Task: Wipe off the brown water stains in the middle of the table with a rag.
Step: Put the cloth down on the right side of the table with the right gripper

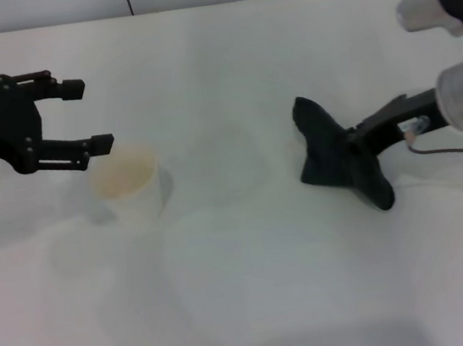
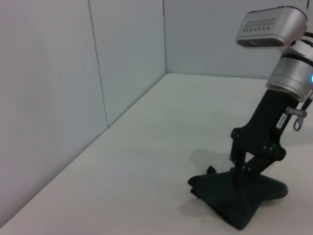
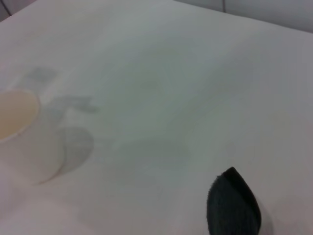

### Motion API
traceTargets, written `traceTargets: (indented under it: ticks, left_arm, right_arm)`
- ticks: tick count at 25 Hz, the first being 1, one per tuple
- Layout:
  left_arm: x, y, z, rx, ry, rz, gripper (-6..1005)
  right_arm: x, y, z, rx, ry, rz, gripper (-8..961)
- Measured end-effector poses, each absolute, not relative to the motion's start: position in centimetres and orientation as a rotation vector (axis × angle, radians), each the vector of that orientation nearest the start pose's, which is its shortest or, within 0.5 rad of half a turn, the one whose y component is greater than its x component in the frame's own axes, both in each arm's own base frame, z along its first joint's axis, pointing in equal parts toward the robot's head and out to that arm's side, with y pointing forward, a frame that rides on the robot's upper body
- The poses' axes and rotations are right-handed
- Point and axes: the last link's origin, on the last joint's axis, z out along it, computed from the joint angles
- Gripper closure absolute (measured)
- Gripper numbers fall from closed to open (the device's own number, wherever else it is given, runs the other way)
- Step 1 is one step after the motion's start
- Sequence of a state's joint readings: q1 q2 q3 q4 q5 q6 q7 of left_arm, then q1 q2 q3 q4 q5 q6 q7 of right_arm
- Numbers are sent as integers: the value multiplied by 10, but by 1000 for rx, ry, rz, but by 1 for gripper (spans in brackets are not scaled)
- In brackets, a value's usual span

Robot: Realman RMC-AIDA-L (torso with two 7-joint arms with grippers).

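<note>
Head view: I have right gripper [image 1: 355, 141] clamped on rag [image 1: 336, 159], pressing it onto table [image 1: 258, 306], well right of cup [image 1: 131, 186]. Left gripper [image 1: 87, 115] hovers just above-left of cup, fingers spread, holding nothing. I see no brown stain between cup and rag.

Left wrist view: right gripper [image 2: 247, 169] pins rag [image 2: 234, 196] flat; rag's long axis runs across fingers.

Right wrist view: rag [image 3: 234, 208] tip only; bare table toward cup [image 3: 22, 132]. Left arm is nearer the cup.

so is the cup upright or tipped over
Upright: the white cup stands on the table, its round mouth facing up, pale tan inside.
</note>
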State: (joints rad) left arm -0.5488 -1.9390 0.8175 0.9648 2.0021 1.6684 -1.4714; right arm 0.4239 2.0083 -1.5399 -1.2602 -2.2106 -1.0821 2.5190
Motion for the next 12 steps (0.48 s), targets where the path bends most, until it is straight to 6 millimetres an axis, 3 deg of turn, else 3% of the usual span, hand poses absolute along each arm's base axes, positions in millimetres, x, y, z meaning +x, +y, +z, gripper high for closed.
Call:
traceTargets:
  ticks: [12]
  left_arm:
    - [-244,347,86,-2793,-254,-383,119]
  right_arm:
    - [224,340,6,-2501,1056,33,735]
